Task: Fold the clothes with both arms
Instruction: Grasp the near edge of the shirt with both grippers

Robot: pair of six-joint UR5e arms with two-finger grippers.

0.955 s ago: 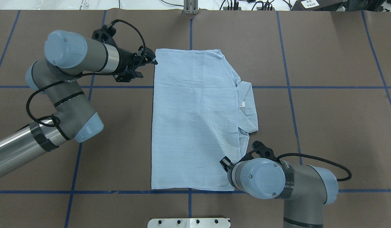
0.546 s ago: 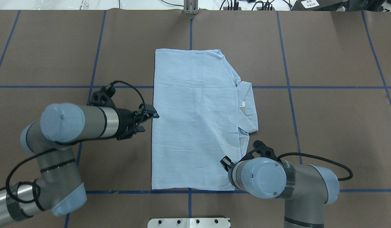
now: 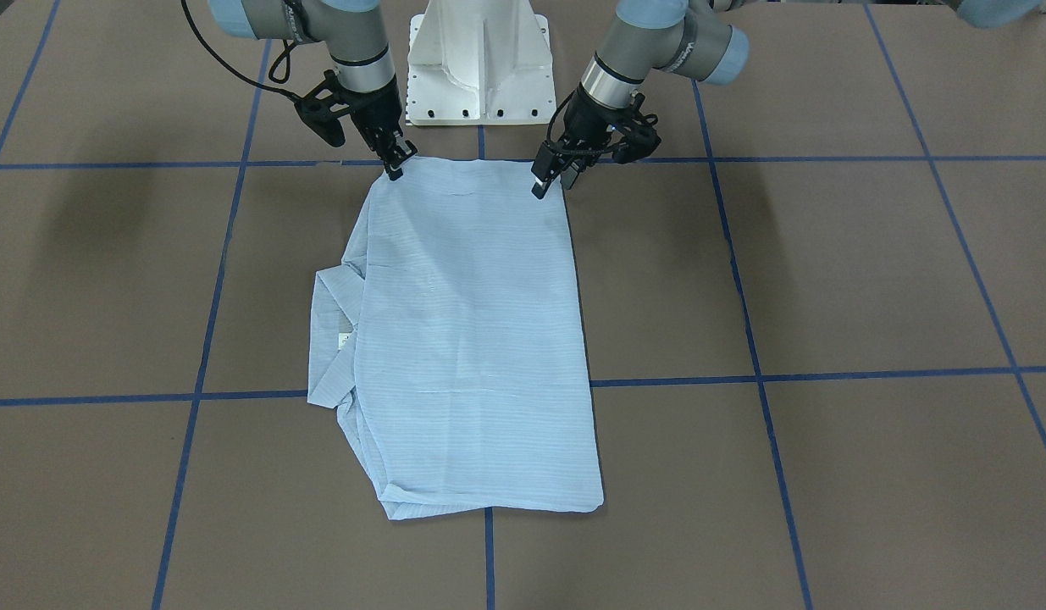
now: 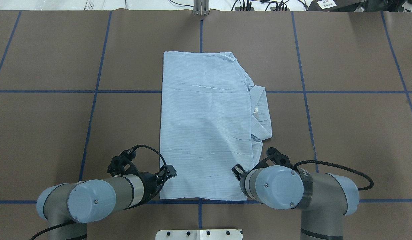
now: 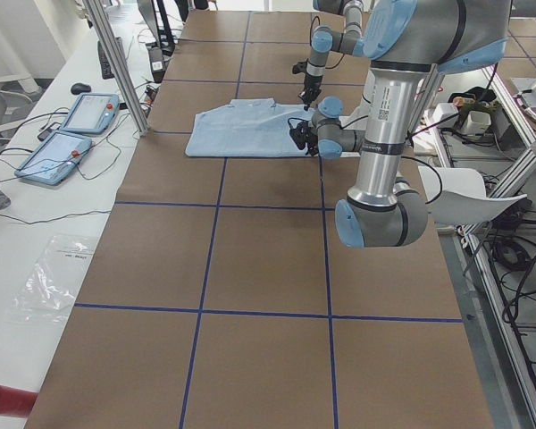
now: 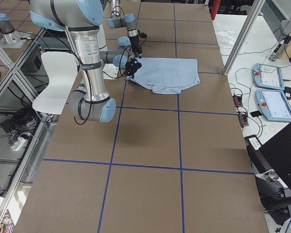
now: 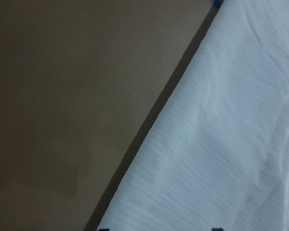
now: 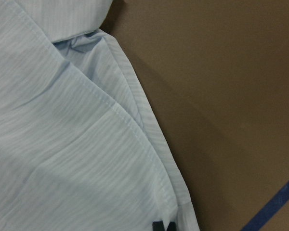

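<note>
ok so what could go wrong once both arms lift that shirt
The left gripper is open at a corner of the shirt; closing there, it may catch only the top layer. The collar sticks out on the right gripper's side and could spill loose when lifted.

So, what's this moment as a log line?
pale blue striped shirt: folded flat | left pincer: open at corner | right pincer: shut on corner

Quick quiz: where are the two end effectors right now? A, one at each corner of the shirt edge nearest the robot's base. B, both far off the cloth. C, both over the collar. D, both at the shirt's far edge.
A: the left end effector and right end effector each sit at a base-side corner of the shirt.
</note>
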